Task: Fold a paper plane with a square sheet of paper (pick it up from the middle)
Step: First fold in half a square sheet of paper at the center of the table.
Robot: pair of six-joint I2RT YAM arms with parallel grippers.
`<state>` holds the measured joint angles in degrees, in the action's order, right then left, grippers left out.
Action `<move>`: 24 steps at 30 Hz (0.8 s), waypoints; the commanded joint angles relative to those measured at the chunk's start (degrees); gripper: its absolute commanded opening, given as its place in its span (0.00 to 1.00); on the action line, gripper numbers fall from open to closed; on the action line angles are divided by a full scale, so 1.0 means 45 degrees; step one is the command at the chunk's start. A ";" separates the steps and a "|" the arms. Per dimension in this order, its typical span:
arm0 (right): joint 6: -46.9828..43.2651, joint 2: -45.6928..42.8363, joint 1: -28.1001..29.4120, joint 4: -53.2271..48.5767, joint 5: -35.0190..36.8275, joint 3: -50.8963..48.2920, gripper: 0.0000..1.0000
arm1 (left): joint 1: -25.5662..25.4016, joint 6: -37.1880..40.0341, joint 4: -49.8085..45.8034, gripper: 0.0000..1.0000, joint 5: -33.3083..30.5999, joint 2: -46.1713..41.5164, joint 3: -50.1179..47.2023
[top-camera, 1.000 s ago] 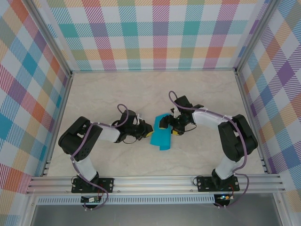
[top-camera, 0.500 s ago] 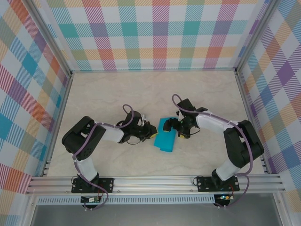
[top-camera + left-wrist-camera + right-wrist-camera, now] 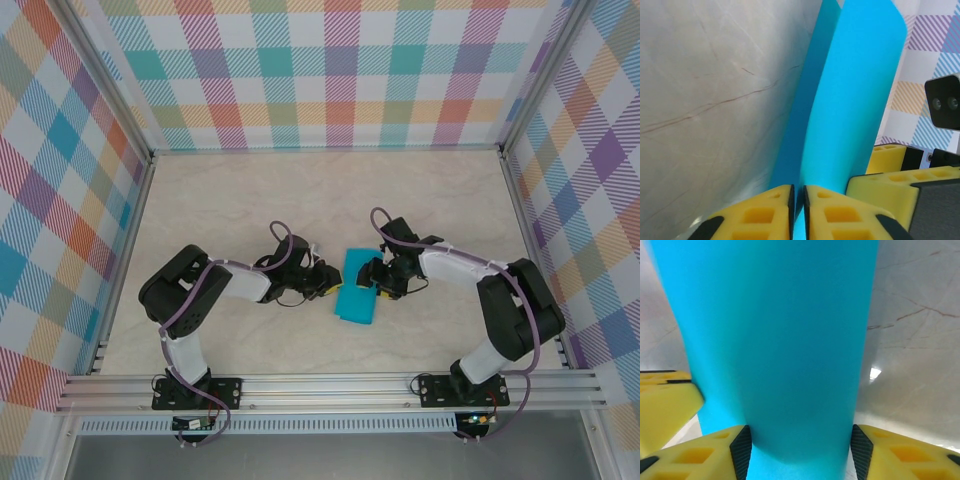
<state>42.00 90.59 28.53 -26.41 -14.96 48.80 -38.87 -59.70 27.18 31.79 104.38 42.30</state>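
Observation:
The square sheet of paper (image 3: 357,300) is teal-blue and lies bent over on itself in the middle of the table. My left gripper (image 3: 326,286) is at its left edge. In the left wrist view, the yellow fingers (image 3: 765,212) of the left gripper (image 3: 798,192) are pressed together on the paper (image 3: 860,100), which runs up between them. My right gripper (image 3: 377,281) is at the sheet's right side. In the right wrist view, the right gripper (image 3: 797,442) stands wide, with the rounded fold of the paper (image 3: 775,330) filling the gap from pad to pad.
The marbled tabletop (image 3: 300,200) is walled by checked panels (image 3: 330,70) at the back and both sides. An aluminium rail (image 3: 330,390) runs along the near edge. A right finger (image 3: 890,187) sits close beside the left ones.
Both grippers shifted slightly right and nearer with the paper. The sheet has curled over into a narrower fold. The right jaws have narrowed around it.

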 commanded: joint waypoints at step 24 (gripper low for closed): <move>0.0838 0.1324 -0.0325 -0.0974 0.1650 -0.0039 0.45 | -0.0151 0.1274 -0.3615 0.40 -0.2206 -0.1601 0.1144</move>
<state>44.64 94.11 28.10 -28.38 -12.60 49.89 -38.89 -54.81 10.94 21.52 96.42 45.41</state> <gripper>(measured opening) 0.452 0.406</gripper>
